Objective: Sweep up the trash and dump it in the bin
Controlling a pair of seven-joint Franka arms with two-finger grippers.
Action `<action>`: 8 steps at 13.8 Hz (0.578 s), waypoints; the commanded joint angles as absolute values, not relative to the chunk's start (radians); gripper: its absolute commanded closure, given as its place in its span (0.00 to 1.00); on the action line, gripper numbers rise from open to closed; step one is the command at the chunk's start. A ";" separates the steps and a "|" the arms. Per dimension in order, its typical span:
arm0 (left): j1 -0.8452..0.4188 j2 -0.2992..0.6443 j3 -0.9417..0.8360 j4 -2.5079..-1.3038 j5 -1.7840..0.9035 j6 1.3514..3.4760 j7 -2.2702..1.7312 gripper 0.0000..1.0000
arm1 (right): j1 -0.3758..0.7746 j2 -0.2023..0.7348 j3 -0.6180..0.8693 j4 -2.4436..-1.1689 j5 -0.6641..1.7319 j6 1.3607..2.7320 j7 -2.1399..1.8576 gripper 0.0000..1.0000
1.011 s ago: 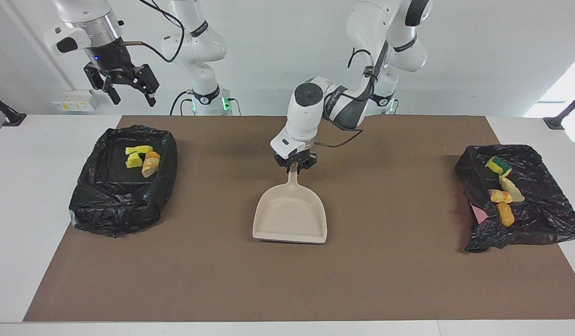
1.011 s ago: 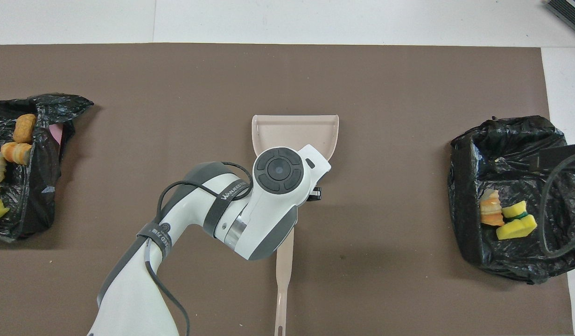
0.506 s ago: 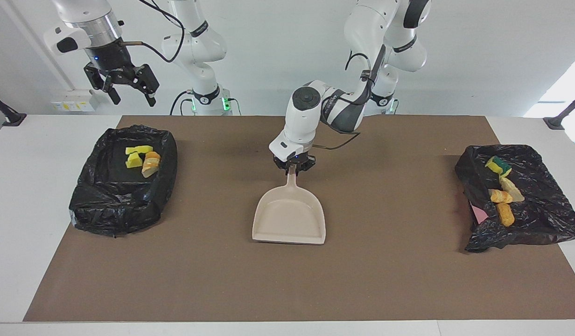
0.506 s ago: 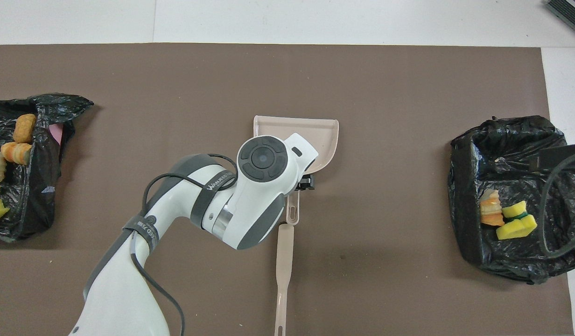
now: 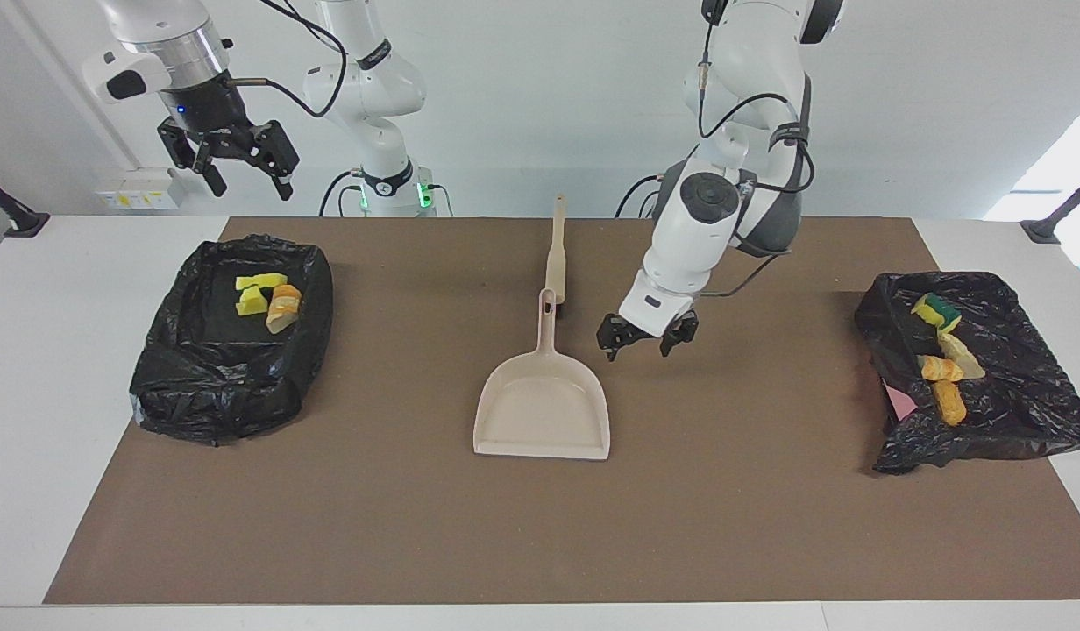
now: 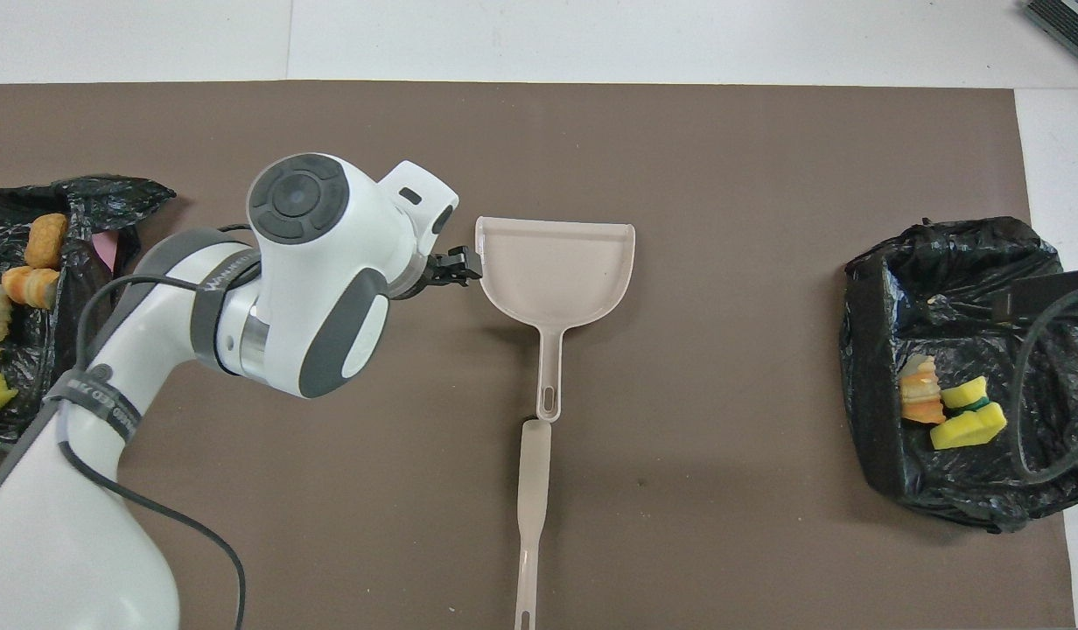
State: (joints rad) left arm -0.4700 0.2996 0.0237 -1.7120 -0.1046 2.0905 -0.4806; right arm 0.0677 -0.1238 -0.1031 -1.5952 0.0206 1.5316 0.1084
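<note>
The beige dustpan (image 5: pixel 541 414) (image 6: pixel 556 260) lies flat in the middle of the brown mat, its handle pointing toward the robots. A beige brush (image 5: pixel 555 251) (image 6: pixel 532 490) lies in line with that handle, nearer to the robots. My left gripper (image 5: pixel 636 349) (image 6: pixel 458 267) hangs open and holds nothing, low over the mat beside the dustpan's handle, toward the left arm's end. My right gripper (image 5: pixel 252 188) waits open, raised near the right arm's bin. Yellow and orange trash (image 5: pixel 268 300) (image 6: pixel 950 407) lies in that black-lined bin (image 5: pixel 207 403) (image 6: pixel 880 350).
A second black-bagged bin (image 5: pixel 1013 412) (image 6: pixel 66 367) at the left arm's end holds more yellow, beige and orange chunks (image 5: pixel 941 372) (image 6: pixel 33 262). The brown mat (image 5: pixel 750 526) covers most of the white table.
My left gripper opened off the dustpan's handle, rose and swung toward the left arm's end. The dustpan stays on the mat. The brush now shows in full.
</note>
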 commanded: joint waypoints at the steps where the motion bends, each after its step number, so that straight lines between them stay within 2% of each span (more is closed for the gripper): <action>1: -0.398 0.258 0.018 -1.700 -0.109 2.019 -0.367 0.00 | 0.060 -0.147 -0.101 -1.620 0.037 1.529 0.087 0.00; 8: -0.200 0.218 0.020 -1.609 -0.106 1.827 -0.002 0.00 | 0.060 -0.147 -0.101 -1.620 0.037 1.529 0.087 0.00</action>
State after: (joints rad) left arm -0.2448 0.2404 0.0275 -1.6220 -0.1043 1.8854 -0.0956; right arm 0.0677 -0.1238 -0.1030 -1.5953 0.0206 1.5316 0.1084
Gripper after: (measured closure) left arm 0.000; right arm 0.000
